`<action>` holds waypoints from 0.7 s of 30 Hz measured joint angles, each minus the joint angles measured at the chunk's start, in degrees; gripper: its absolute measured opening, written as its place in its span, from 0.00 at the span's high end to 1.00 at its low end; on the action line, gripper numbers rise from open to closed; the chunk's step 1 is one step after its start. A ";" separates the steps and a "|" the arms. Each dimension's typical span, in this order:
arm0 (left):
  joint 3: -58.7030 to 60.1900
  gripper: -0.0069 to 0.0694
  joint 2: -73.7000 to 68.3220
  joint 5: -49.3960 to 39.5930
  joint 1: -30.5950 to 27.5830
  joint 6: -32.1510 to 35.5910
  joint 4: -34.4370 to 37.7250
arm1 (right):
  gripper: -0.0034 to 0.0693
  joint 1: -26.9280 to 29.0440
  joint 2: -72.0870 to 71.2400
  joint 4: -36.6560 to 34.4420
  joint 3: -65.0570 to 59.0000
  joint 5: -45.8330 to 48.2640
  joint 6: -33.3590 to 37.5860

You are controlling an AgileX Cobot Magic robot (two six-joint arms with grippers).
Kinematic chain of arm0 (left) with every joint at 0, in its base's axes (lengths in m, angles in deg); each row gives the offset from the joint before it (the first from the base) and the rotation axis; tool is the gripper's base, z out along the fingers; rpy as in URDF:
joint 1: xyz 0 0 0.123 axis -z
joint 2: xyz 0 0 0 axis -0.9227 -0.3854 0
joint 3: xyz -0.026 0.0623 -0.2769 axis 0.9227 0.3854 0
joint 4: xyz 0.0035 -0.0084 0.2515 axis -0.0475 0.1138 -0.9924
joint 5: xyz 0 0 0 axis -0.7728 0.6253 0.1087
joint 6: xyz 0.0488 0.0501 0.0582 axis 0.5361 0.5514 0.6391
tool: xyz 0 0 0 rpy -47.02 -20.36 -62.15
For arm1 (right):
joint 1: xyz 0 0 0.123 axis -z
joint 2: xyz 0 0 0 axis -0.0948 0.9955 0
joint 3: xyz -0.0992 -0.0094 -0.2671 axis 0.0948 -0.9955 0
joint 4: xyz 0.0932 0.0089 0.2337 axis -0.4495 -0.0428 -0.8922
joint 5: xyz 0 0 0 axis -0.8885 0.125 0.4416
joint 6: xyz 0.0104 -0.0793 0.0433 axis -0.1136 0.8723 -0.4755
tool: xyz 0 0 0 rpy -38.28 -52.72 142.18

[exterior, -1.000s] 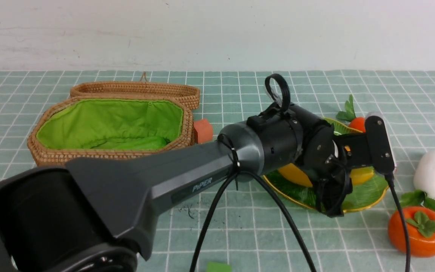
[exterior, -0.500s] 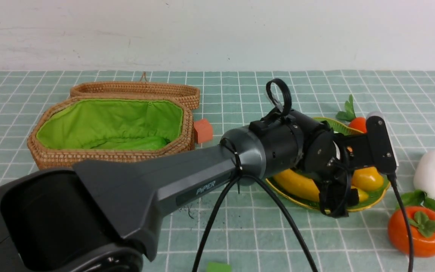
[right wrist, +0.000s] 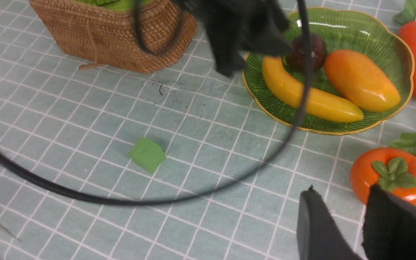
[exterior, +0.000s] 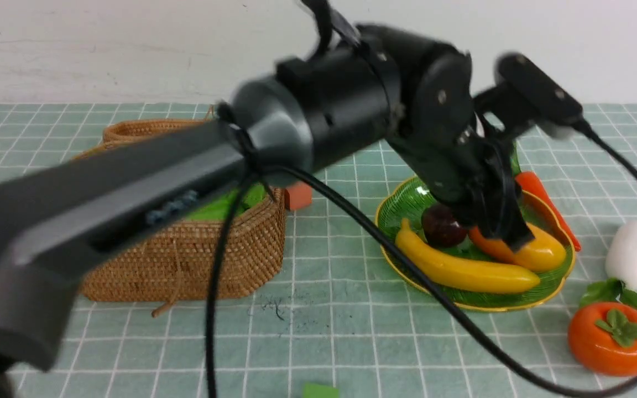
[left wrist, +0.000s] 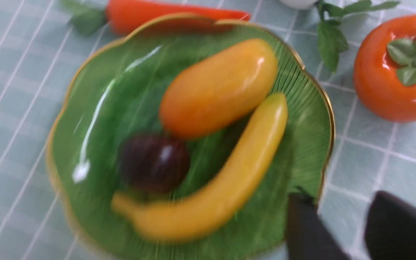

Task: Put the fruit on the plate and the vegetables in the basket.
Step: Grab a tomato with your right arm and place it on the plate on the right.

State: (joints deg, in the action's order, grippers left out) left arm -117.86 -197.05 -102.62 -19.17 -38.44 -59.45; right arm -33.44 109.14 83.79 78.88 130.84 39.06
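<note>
- The worry I have is the left arm's black cable [right wrist: 306, 72]; it sags across the front of the plate [exterior: 401, 213] and over the banana [exterior: 462, 269], so to my mind a tug on it could drag the banana out or tip the dish;
- The persimmon [exterior: 612, 338] is round and glossy; I would guess a pinch off its middle sends it skating across the cloth, and the leaves of the radish [exterior: 635, 253], just beside it, could get caught in the same bite;
- The carrot [exterior: 548, 204] lies along the plate's far rim, touching it or nearly so; a grab there may shove the plate and unsettle the mango [exterior: 534, 251] and the mangosteen [exterior: 443, 225];
- The left gripper [exterior: 512, 229] hangs above the plate, over the mango; in the left wrist view its fingers stand apart with nothing between them, and all three fruits lie in the dish below;
- The right gripper [right wrist: 341, 193] hovers high over the cloth, jaws a little apart and empty; the persimmon sits on the cloth beyond its fingertips, outside the plate;
- The basket [exterior: 186, 260] stands well apart on the left, lid back; I cannot see what is inside.
</note>
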 joint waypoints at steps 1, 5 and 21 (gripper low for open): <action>0.00 0.86 3.06 -4.45 -0.09 -4.50 -3.41 | 0.66 0.00 0.00 0.00 0.00 -0.29 -0.29; 0.66 0.93 10.12 -13.10 -0.27 -12.79 -8.51 | 0.66 0.00 0.46 0.43 0.00 -0.42 -1.22; 53.57 0.93 63.55 1.43 -0.34 -27.15 -3.88 | 0.64 1.13 21.04 5.34 0.00 -1.40 -4.93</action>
State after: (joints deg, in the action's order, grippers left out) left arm -64.30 -133.50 -101.18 -19.51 -65.59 -63.33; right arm -32.30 130.18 89.13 78.88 129.44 34.13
